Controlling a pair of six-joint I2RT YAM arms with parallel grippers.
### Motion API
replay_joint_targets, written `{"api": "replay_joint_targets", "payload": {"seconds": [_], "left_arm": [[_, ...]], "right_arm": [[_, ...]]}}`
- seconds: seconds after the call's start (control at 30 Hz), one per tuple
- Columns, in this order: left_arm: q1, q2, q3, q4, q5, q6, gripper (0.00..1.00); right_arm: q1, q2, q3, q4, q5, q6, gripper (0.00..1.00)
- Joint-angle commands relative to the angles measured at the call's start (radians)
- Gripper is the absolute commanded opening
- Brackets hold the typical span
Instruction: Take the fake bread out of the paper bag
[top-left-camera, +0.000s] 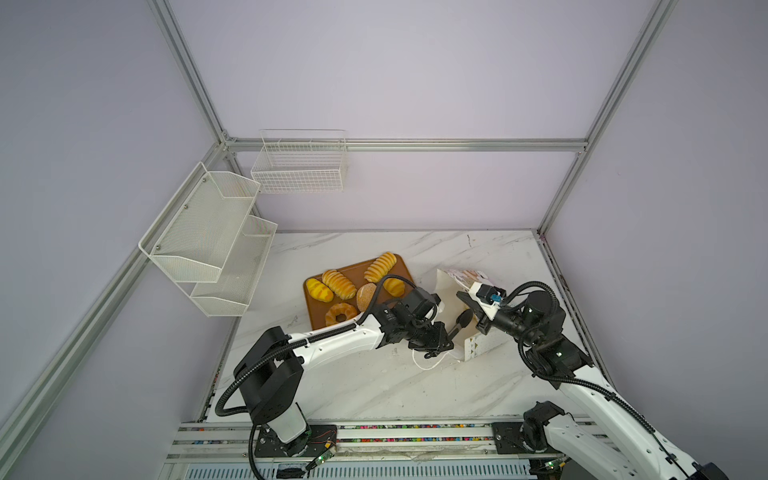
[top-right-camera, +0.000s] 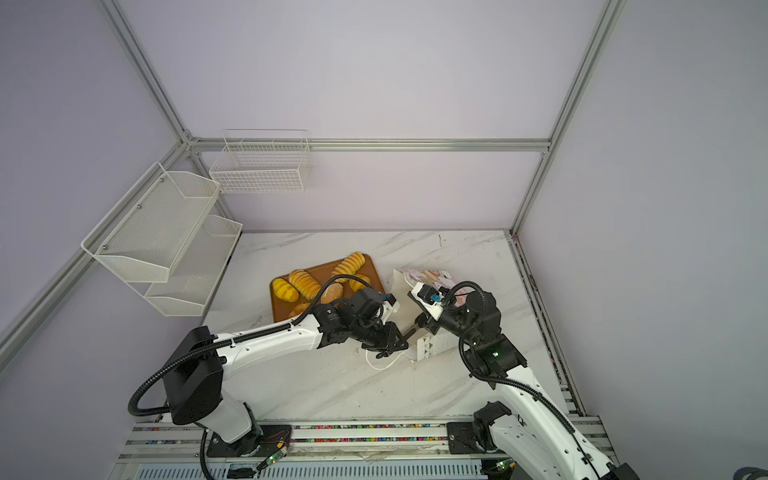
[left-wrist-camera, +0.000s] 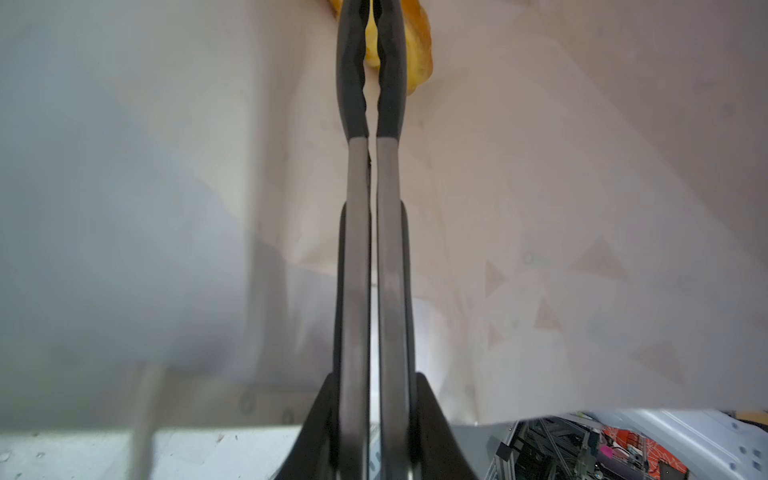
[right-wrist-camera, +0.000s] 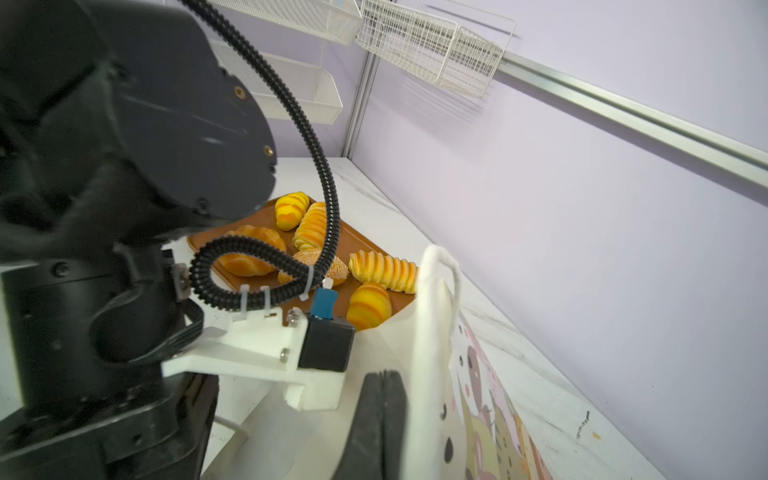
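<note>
Marble tabletop (top-left-camera: 374, 386) is shown in both top views. A brown tray (top-left-camera: 318, 318) with six bread pieces (top-left-camera: 338, 284) sits left of centre. The paper bag (top-left-camera: 448, 286) lies tipped just right of it, mouth turned left and near. The left gripper (top-left-camera: 436, 337) is closed on tongs (top-left-camera: 457, 324), whose black tips reach into that mouth. The right gripper (top-left-camera: 482, 326) is shut at the bag's raised rim.

From the left wrist, the tongs (left-wrist-camera: 353, 249) are seen nearly closed, their tips not yet clamped on a yellow bun (left-wrist-camera: 417, 62) deep inside the bag. The bun lies straight ahead along the tongs' long axis, so a grip and then a straight pull back along that axis is judged to be needed.

From the right wrist, the right gripper (right-wrist-camera: 382, 415) is seen shut just beside the rim and cord handle (right-wrist-camera: 440, 257). Whether paper is pinched cannot be told.
</note>
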Motion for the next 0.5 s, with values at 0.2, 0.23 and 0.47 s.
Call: {"api": "replay_joint_targets", "payload": {"seconds": [0.2, 0.23, 0.47], "left_arm": [[0.004, 0.020, 0.094, 0.172, -0.066, 0.015, 0.36], [0.004, 0.037, 0.109, 0.182, -0.063, 0.013, 0.37], [0.042, 0.098, 0.100, 0.270, -0.008, -0.058, 0.39]], "right_arm": [[-0.035, 0.193, 0.182, -0.031, -0.113, -0.184, 0.00], [-0.034, 0.220, 0.212, -0.054, -0.131, -0.202, 0.00], [-0.034, 0.294, 0.317, -0.230, -0.188, -0.280, 0.00]]}}
